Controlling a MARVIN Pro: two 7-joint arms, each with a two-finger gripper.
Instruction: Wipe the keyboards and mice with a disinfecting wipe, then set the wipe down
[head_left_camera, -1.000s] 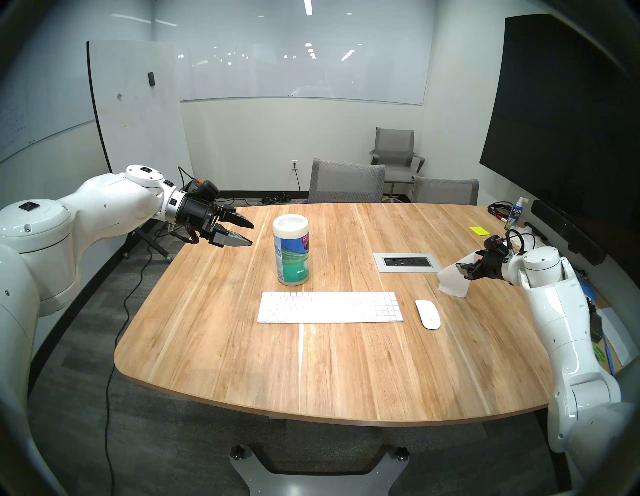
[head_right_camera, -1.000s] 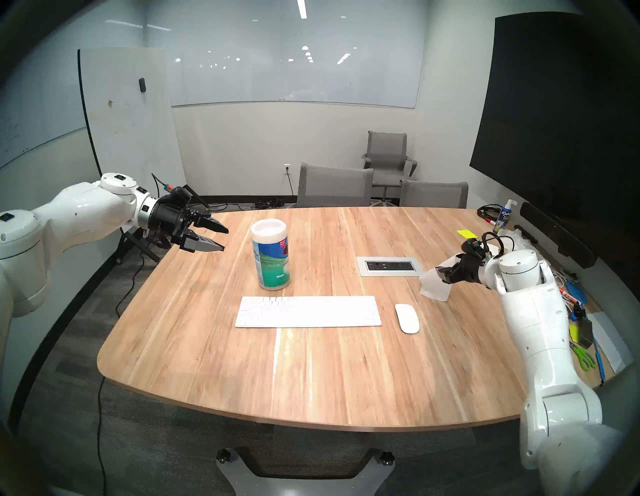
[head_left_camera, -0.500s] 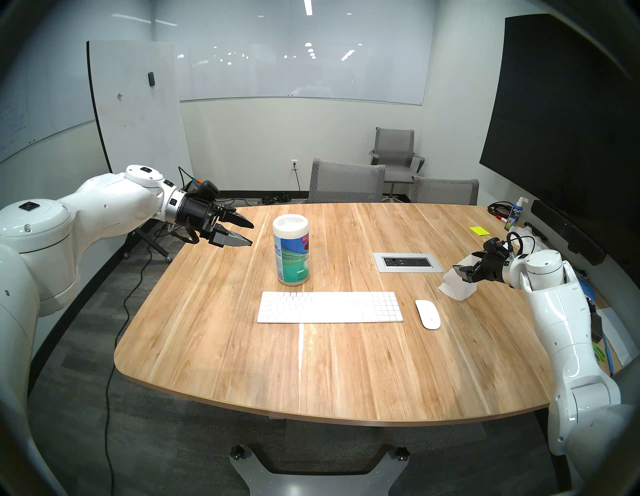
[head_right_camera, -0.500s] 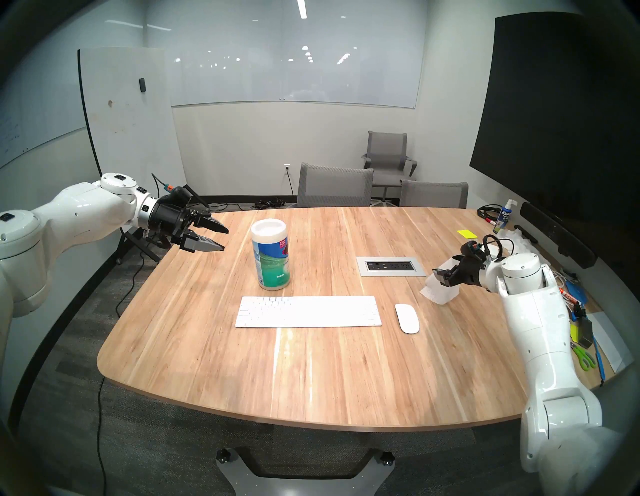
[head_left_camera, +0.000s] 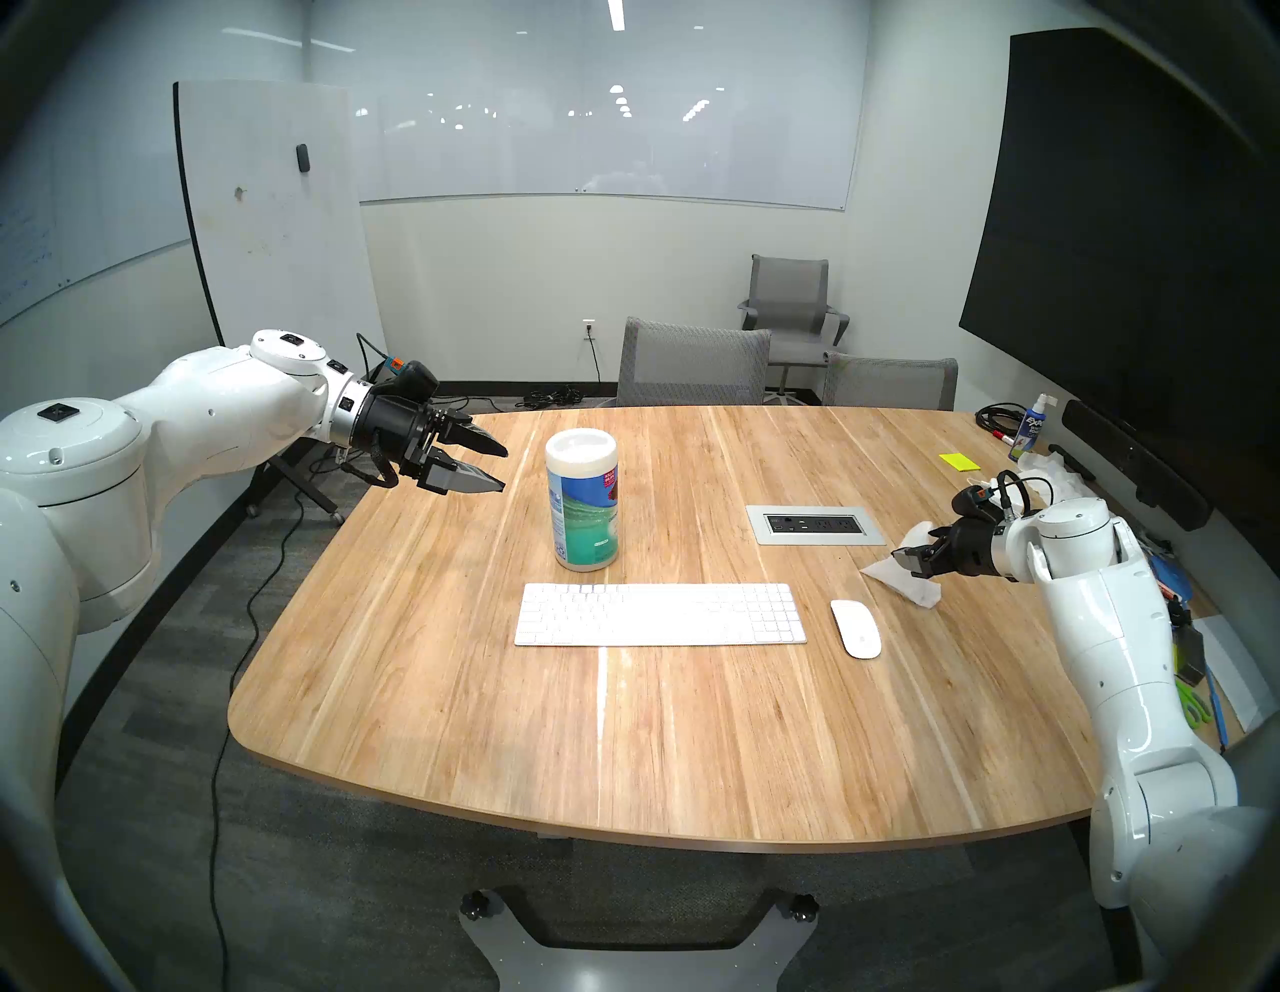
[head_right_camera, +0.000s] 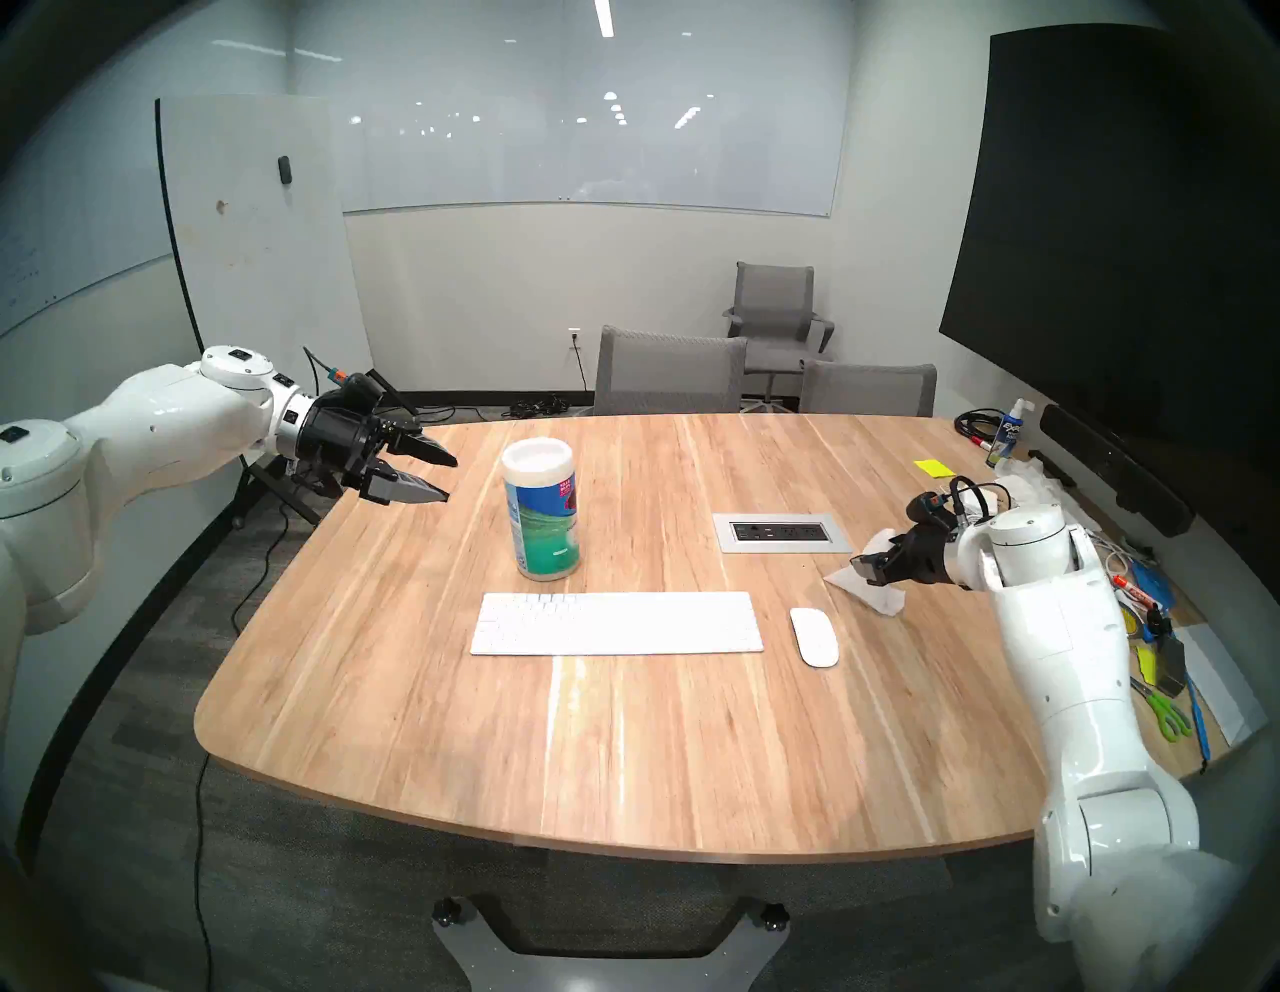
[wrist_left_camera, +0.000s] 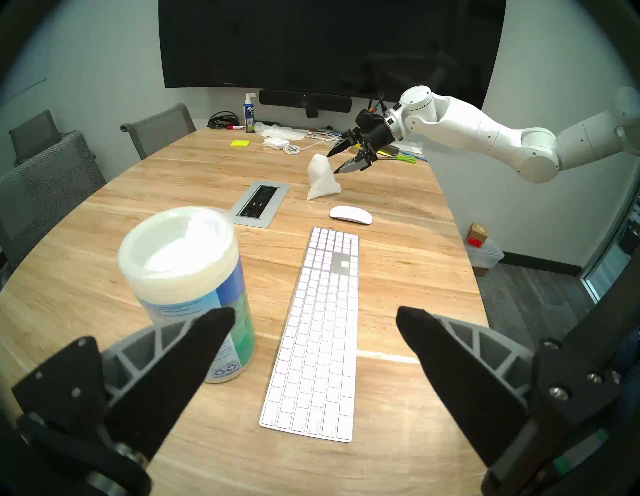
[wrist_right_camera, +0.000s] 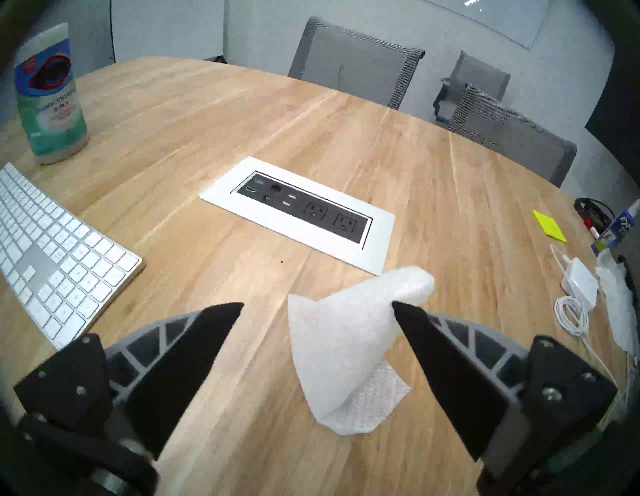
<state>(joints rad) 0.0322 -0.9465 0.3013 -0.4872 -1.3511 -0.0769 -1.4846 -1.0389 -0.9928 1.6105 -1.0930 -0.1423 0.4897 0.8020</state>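
The right gripper (wrist_right_camera: 317, 304) had its jaws spread wide, yet the white wipe (wrist_right_camera: 346, 350) stood tented on the table (head_left_camera: 623, 748) between them, its peak draped against the tip of one finger (wrist_right_camera: 407, 313); the likeliest trouble, as I judged it, was that the damp sheet would cling to that finger and be dragged or lifted off the table when the arm pulled away, so that it was never truly set down; a sideways sweep might also push it onto the mouse (head_left_camera: 856, 627), which lay near it, or toward the power outlet panel (head_left_camera: 816, 524) just beyond; the keyboard (head_left_camera: 659, 614) lay flat near the table's middle, with the mouse just beside its right end, both apart from either arm; the left gripper (wrist_left_camera: 311, 318) hung with its jaws spread and empty, near the wipes canister (head_left_camera: 582, 509), and a careless move there could tip that tall tub; whether the wipe's peak was stuck to the finger or merely leaning on it could not be told; in the head views the gripper hid much of the wipe; nothing showed whether keyboard or mouse were damp; the canister's label was blurred and the clutter at the table's right edge was partly cut off.
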